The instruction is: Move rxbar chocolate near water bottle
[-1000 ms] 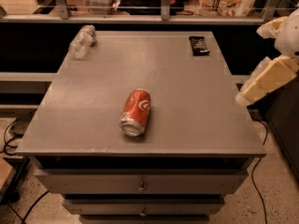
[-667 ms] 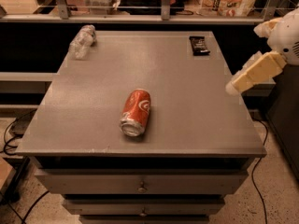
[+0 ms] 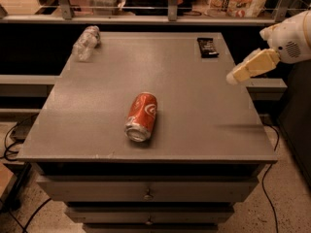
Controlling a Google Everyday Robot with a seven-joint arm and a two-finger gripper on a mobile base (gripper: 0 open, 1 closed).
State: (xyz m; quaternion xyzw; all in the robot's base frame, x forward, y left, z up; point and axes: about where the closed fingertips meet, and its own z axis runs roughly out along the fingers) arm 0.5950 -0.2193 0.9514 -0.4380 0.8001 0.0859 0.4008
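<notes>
The rxbar chocolate [image 3: 207, 47], a small flat black-wrapped bar, lies at the far right corner of the grey table top [image 3: 97, 115]. The water bottle [image 3: 86, 42], clear and crinkled, lies on its side at the far left corner. My gripper [image 3: 239, 74], cream-coloured, hangs above the table's right edge, right of and nearer than the bar, apart from it. It holds nothing that I can see.
A red soda can [image 3: 142, 116] lies on its side in the middle front of the table. Drawers [image 3: 146, 193] sit below the top. A railing and shelves with packaged goods stand behind the table. Cables run on the floor at left and right.
My gripper has moved left and up the picture, from beyond the right edge toward the table's far right part. The objects have not moved.
</notes>
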